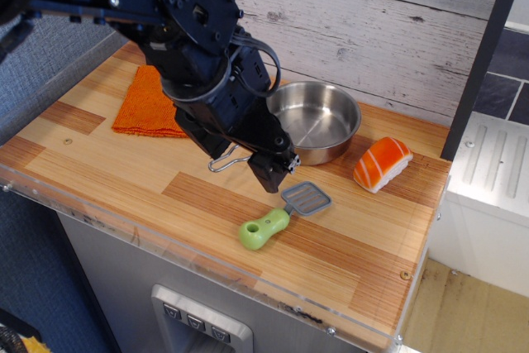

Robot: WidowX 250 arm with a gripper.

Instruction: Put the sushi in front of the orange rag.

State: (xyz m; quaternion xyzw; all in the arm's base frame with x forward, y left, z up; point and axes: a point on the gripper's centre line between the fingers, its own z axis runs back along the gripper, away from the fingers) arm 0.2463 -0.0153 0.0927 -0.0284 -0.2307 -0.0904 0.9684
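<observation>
Orange-topped sushi (383,164) sits untouched at the table's right end, right of the pan (315,121); claw (277,173) empty, opening unclear, rag (150,103) far left: reach right, grasp.

- Striped wood surface (116,173), smooth, faint sheen.
- Textured orange cloth rag (147,105), matt.
- Shiny steel pan (318,115).
- Glossy plastic sushi (383,164).
- Green plastic-handled spatula (281,215).

We see the sushi (383,164) on the worktop (124,171) right of the pan (315,121); our pincer (273,173), seemingly closed, hangs near the spatula (283,214)
</observation>
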